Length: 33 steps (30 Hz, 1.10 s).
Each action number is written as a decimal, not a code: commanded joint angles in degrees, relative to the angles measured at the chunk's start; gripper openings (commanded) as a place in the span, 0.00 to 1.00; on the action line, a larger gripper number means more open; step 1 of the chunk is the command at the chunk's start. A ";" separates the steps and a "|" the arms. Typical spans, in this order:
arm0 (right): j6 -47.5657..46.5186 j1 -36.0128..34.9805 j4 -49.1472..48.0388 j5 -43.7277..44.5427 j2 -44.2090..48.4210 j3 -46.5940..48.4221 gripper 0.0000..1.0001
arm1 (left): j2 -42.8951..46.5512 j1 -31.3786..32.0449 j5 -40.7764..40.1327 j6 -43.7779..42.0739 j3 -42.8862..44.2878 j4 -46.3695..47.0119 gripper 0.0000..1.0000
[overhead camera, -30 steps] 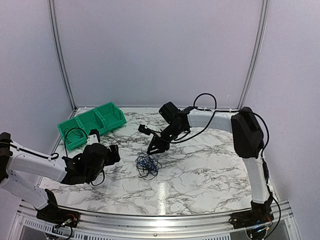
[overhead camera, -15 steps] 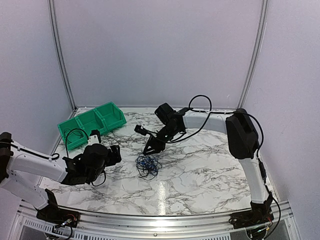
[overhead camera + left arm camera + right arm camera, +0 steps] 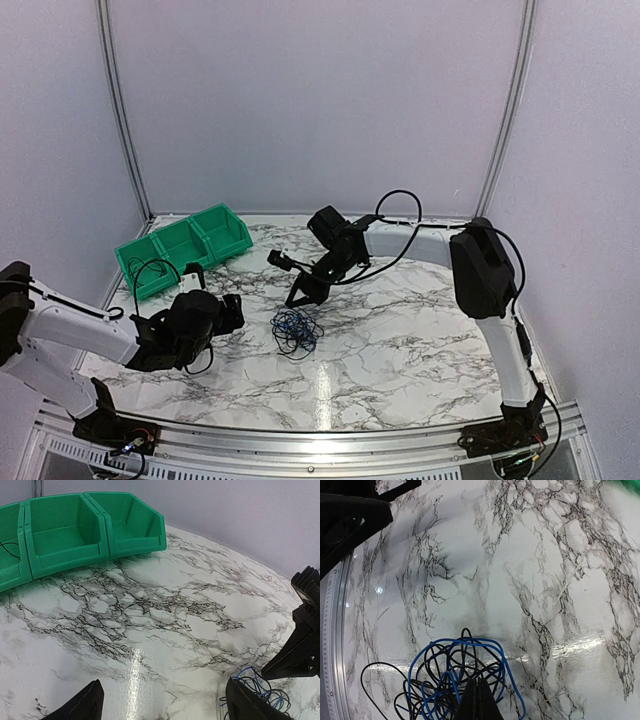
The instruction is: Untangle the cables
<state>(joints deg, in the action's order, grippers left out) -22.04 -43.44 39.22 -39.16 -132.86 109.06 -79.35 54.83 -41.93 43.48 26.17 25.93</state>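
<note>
- Cables [image 3: 296, 332]: I see them as one small knot of thin blue and black strands lying on the marble worktop [image 3: 420, 330], around its middle and a little toward the left and near edges.
- In the right wrist view the blue loops [image 3: 455, 680] sit on top of the knot, and one black strand [image 3: 372, 672] curls out of it toward the near edge.
- My right gripper [image 3: 300, 296] is closed, its two fingers pressed together into a single point. It hangs tilted down over the far side of the knot.
- From its own camera the closed tip [image 3: 479, 700] lies right over the tangle. I cannot tell whether it touches or pinches a strand.
- My left gripper [image 3: 230, 312] is spread wide and low over the worktop, between the knot and the left edge.
- In the left wrist view only bare marble [image 3: 150, 610] shows between its fingers [image 3: 82, 705]. The knot [image 3: 260, 692] lies just beside the right-hand finger, with the right gripper [image 3: 300, 645] above it.
- Green bins [image 3: 185, 245] stand in a row at the far left corner, well apart from the knot.
</note>
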 commanded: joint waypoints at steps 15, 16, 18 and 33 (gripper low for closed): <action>2.48 -2.06 1.62 0.83 -0.15 2.06 0.26 | -2.26 0.35 1.14 0.34 0.94 1.93 0.87; 2.57 -2.13 1.69 0.84 -0.36 2.33 0.23 | -2.23 0.35 1.22 0.37 0.96 1.93 0.87; 2.83 -2.11 1.84 0.91 -0.67 2.88 0.15 | -2.29 0.37 1.15 0.54 0.85 2.03 0.87; 6.29 -3.23 -4.40 -7.30 14.89 -3.07 0.00 | -11.58 0.28 19.14 -12.58 -2.86 38.27 0.80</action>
<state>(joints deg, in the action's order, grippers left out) -17.98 -45.23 39.11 -40.93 -125.23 106.24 -87.68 54.83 -32.36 37.87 25.32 45.21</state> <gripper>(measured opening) 0.022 0.842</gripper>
